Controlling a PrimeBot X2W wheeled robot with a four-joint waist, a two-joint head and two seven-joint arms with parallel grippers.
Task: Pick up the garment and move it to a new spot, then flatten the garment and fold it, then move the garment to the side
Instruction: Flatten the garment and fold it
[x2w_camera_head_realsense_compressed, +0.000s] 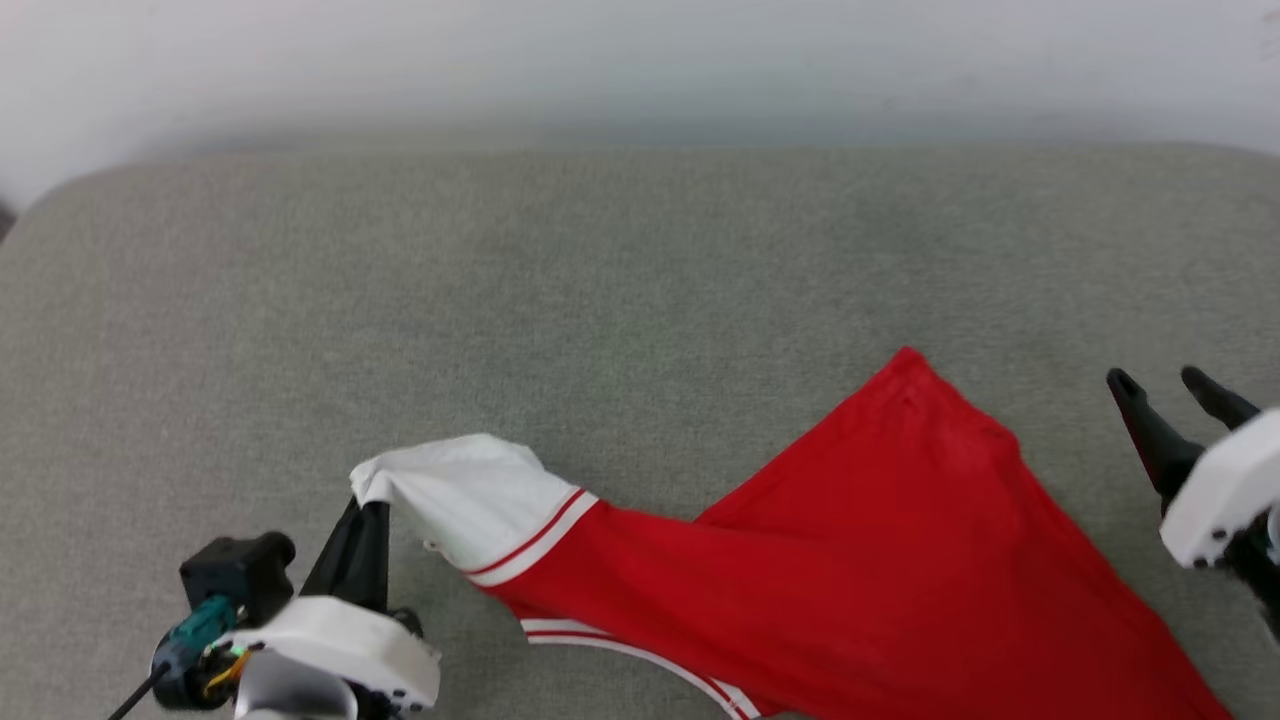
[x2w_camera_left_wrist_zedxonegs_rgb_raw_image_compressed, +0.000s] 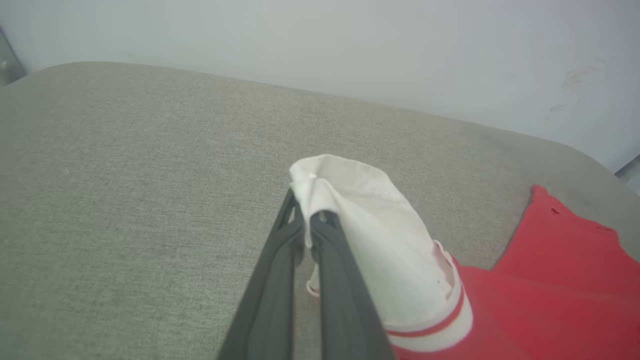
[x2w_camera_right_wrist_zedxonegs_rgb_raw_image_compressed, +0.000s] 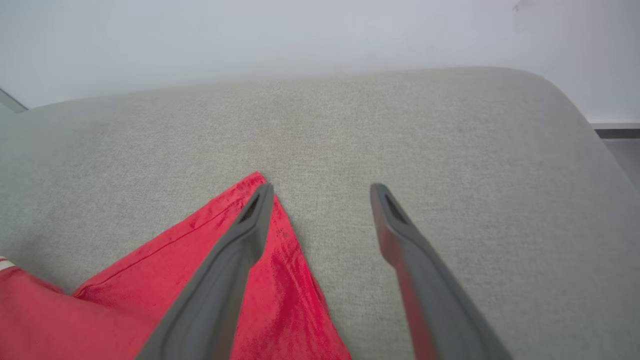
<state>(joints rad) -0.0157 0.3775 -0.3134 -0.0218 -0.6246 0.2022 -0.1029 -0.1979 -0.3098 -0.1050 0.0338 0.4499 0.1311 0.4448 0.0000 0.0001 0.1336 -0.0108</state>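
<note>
Garment (x2w_camera_head_realsense_compressed: 850, 560) sits lower centre-right of head view on grey cushion (x2w_camera_head_realsense_compressed: 600, 260), red body spread, one corner pointing up-frame. Left gripper (x2w_camera_left_wrist_zedxonegs_rgb_raw_image_compressed: 306, 220), lower left, is pinched tight on the white sleeve tip. Right gripper (x2w_camera_right_wrist_zedxonegs_rgb_raw_image_compressed: 320, 190), at right edge, gapes wide w/ nothing in it. Cloth looks light & limp, prob. sags and slides. Best pinched at corners/hems.

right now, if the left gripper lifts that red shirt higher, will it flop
Likely floppy: the garment sags away from the sleeve pinched in the left gripper. Probably light too, since that one small pinch holds the sleeve up.
</note>
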